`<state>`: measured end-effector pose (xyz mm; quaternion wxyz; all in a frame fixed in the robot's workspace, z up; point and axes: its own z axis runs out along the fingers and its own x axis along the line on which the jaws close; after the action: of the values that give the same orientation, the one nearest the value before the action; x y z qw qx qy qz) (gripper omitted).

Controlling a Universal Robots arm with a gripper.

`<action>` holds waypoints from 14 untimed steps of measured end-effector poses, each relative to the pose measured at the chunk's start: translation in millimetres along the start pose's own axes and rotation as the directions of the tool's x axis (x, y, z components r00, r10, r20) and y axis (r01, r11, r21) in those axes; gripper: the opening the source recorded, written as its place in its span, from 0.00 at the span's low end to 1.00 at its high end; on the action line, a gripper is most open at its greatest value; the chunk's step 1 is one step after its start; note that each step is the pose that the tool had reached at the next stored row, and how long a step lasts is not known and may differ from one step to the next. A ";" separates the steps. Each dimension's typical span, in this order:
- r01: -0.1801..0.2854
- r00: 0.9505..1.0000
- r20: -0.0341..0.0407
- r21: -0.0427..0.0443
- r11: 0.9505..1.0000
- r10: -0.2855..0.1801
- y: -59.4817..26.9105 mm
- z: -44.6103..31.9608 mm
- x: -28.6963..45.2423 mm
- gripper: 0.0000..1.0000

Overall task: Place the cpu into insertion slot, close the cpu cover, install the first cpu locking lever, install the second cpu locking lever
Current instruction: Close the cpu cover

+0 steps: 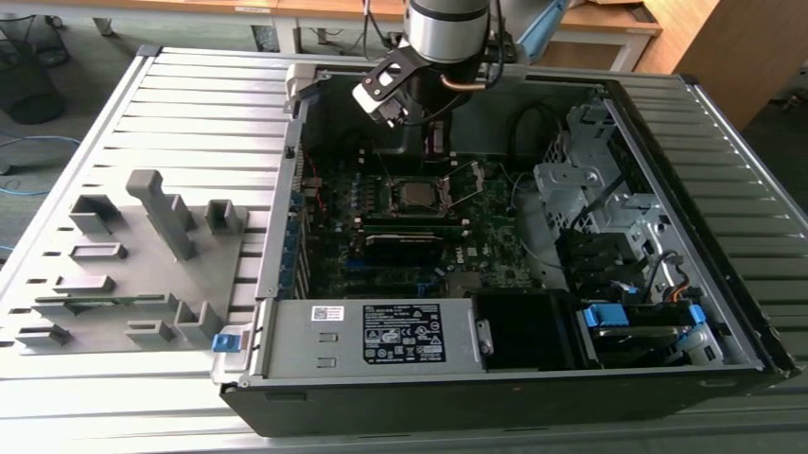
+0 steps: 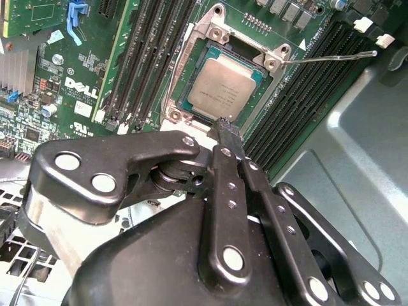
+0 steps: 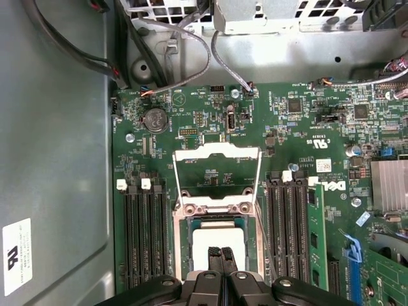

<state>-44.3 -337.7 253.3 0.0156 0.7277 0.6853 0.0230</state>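
Looking down into an open computer case [image 1: 505,388] laid on a slatted metal bench [image 1: 189,104], we see the arm [image 1: 445,28] reaching in over the green motherboard [image 3: 306,121]. The cpu [image 2: 223,92] lies flat in its socket [image 2: 173,113], dull silver top facing up and uncovered, with the socket's metal bracket around it.

The gripper [image 2: 228,126] hangs over one edge of the chip, its two black fingers pressed together with nothing between them. We cannot tell whether the tips touch the metal.

In the first wrist view the cpu cover [image 3: 217,152] is swung open, away from the chip. Bare green board shows through its square window, and its hinge sits at the socket edge opposite the gripper's tips. The cover is not yet closed.

In the second wrist view a thin wire locking lever [image 2: 331,58] juts free from a socket corner and crosses the black memory slots [image 2: 299,89] beside it. More such slots line the socket's other side.

At the near end of the case in the exterior view sits a silver power supply [image 1: 366,336]. On the bench at the exterior view's left, apart from the case, stands a grey fixture [image 1: 127,255] of upright blocks.
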 end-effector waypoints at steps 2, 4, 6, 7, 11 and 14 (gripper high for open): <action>0.000 1.000 0.000 0.000 1.000 0.000 0.1 -2.3 0.0 0.11; 0.000 1.000 0.000 0.000 1.000 0.000 0.2 -3.9 0.0 0.11; 0.000 1.000 0.000 0.000 1.000 0.000 0.3 -4.2 0.1 0.11; 0.000 1.000 0.000 0.000 1.000 0.000 0.3 -4.2 0.1 0.11; 0.000 1.000 0.000 0.000 1.000 0.000 0.7 -4.6 0.1 0.11; 0.000 1.000 0.000 0.000 1.000 0.000 0.7 -4.6 0.1 0.11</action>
<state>-43.8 -337.6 258.0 0.0156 0.7277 0.6853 0.0231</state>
